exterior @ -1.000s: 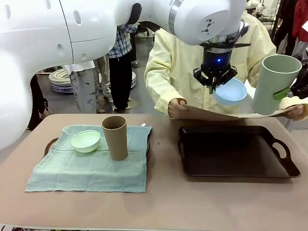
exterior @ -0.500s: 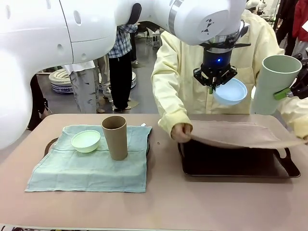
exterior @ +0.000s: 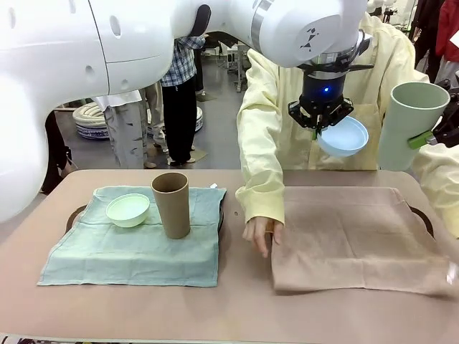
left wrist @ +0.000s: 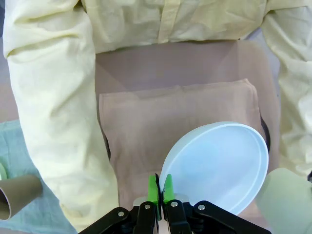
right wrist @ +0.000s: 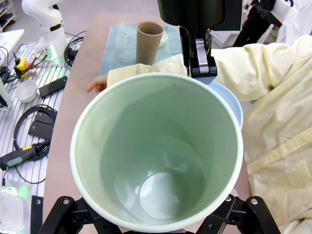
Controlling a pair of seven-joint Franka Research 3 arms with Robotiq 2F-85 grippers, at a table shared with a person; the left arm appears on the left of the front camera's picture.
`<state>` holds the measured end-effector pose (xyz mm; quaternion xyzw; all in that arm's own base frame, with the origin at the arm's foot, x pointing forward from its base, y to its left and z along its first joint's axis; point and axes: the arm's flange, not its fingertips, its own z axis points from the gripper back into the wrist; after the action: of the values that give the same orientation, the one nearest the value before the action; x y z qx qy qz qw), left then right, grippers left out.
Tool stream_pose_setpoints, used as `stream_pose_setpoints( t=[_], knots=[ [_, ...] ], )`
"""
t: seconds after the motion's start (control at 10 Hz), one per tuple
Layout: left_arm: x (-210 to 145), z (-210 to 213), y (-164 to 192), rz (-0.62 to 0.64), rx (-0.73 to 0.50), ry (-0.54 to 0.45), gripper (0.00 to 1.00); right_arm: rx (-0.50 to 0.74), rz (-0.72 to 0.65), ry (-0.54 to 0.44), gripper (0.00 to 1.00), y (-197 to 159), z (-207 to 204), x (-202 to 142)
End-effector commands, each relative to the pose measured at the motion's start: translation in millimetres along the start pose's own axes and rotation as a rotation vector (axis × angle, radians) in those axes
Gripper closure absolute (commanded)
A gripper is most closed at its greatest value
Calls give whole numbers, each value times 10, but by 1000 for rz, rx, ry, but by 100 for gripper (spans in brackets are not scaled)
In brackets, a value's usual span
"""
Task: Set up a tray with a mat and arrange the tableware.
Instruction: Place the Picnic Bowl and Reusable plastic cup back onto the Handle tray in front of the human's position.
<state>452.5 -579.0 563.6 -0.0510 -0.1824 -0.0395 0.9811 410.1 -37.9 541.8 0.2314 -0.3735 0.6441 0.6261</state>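
Two bowls and two cups: left jaws clenched on the light blue bowl point(exterior: 343, 136), right jaws grasped the pale green cup point(exterior: 406, 125); the mint bowl point(exterior: 128, 209) and brown cup point(exterior: 171, 204) stood on the teal cloth point(exterior: 129, 251).

Brown-covered table point(exterior: 244, 315) below the left claw point(exterior: 316, 129), green cloth point(exterior: 129, 251) well to that claw's left, bystander in checked shirt point(exterior: 181, 68) behind, cables point(right wrist: 29, 126) on slatted surface

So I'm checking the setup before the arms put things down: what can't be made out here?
- Tray: front view, covered by the tan mat; just a rim sliver shows.
- Person's far hand: front view, cut off at the right edge.
- Table below the pale green cup: right wrist view, blocked by the cup.
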Motion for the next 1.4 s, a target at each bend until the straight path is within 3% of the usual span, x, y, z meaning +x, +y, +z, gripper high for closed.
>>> stream_pose_setpoints(
  t=[0.0,1.3],
  knots=[
    [27,22,0,-18,-17,3,100,1,11,12,100,-29,1,1],
    [27,22,0,-18,-17,3,100,1,11,12,100,-29,1,1]
  ],
)
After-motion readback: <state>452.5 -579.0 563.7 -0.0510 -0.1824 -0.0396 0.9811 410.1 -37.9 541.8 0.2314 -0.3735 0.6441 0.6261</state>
